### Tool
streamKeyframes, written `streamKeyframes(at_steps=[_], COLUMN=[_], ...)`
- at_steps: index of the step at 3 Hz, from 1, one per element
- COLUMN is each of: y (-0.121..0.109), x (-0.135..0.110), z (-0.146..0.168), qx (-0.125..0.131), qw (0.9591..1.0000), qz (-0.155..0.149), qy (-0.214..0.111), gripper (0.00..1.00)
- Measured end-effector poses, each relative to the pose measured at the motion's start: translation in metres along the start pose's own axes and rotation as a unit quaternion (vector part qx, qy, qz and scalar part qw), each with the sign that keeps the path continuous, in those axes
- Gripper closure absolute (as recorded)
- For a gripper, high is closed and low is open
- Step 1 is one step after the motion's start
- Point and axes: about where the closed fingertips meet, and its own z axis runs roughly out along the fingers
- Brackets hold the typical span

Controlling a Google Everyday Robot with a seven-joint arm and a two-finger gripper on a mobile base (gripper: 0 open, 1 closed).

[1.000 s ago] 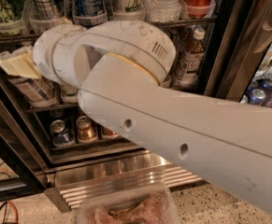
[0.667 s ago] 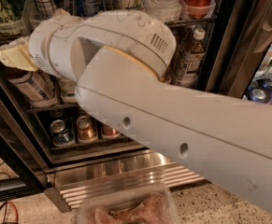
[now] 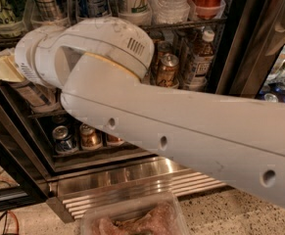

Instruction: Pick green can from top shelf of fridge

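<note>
Camera view — jaws far left, at fridge (image 3: 132, 177) — speckled table top (image 3: 225, 212)

Green can (image 3: 2, 6) upright in clear tray, far left of top shelf (image 3: 191, 23) in fridge (image 3: 132, 177); hand (image 3: 1, 67) just below can.

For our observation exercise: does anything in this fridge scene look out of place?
A clear tub of pinkish food sits low in front of the fridge, not inside it. The end effector is at the left, below the green can.
</note>
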Motion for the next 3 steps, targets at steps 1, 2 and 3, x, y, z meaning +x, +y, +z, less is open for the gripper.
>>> streamKeyframes(at_steps=[1,2,3], y=[0.018,0.025,0.017], x=[0.006,0.007,-0.006], z=[0.024,0.037,0.037], qx=[-0.028,-0.039,-0.03], qw=[0.9996,0.9992,0.9995], qz=[0.007,0.009,-0.007], qy=[0.003,0.003,-0.007], gripper=[0.18,0.19,0.24])
